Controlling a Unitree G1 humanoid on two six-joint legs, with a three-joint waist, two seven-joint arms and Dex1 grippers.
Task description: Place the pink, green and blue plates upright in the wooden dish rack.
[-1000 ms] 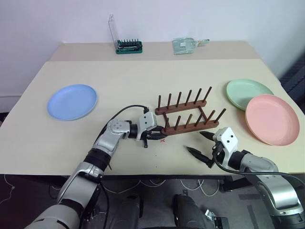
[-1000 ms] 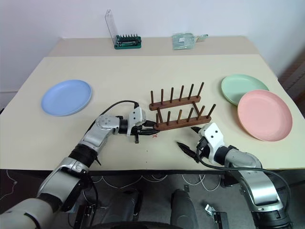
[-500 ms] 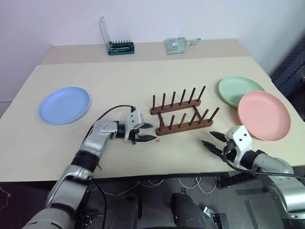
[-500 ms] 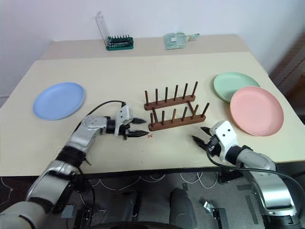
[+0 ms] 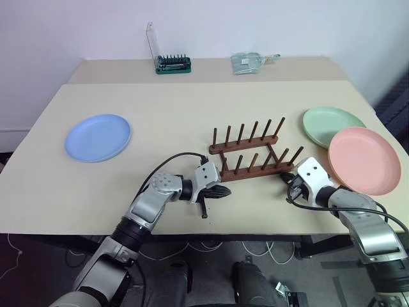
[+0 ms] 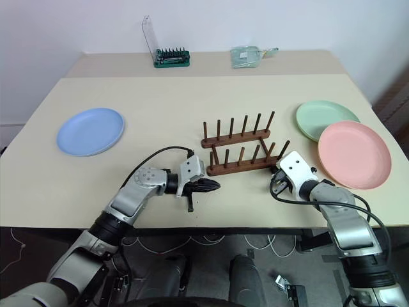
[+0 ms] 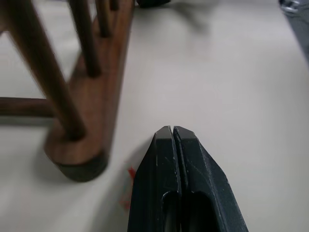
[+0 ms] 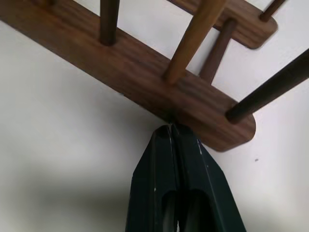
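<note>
Nearest me, L hand (image 5: 225,191) is pinched closed w/ nothing in it, low over the beige surface (image 5: 160,96), tips aimed at the near-left end of the wooden dish rack (image 5: 252,153). In the L wrist view the fingers (image 7: 166,159) press together just short of the rack's rounded rail end, not touching it. There's a small red mark on the surface beside them.

R hand (image 5: 285,181) is closed too, also empty. In the R wrist view its tips (image 8: 170,129) sit right at the edge of the rack's near rail, close to the rail's right end; looks like contact, can't tell for sure.

Rack sits mid-surface btwn my two hands, two rails w/ upright pegs, no plates in it.

Pink plate (image 5: 364,160) lies flat at the right edge of the surface, just right of the R hand. Green plate (image 5: 332,123) lies flat behind it, w/ the pink rim overlapping the green's near edge. Blue plate (image 5: 98,137) lies flat well apart on the left side of the surface.

Far back: a green-based bit holder (image 5: 172,63) w/ clear lid standing up, and a clear plastic pkg (image 5: 250,61) to its right, both near the wall.
</note>
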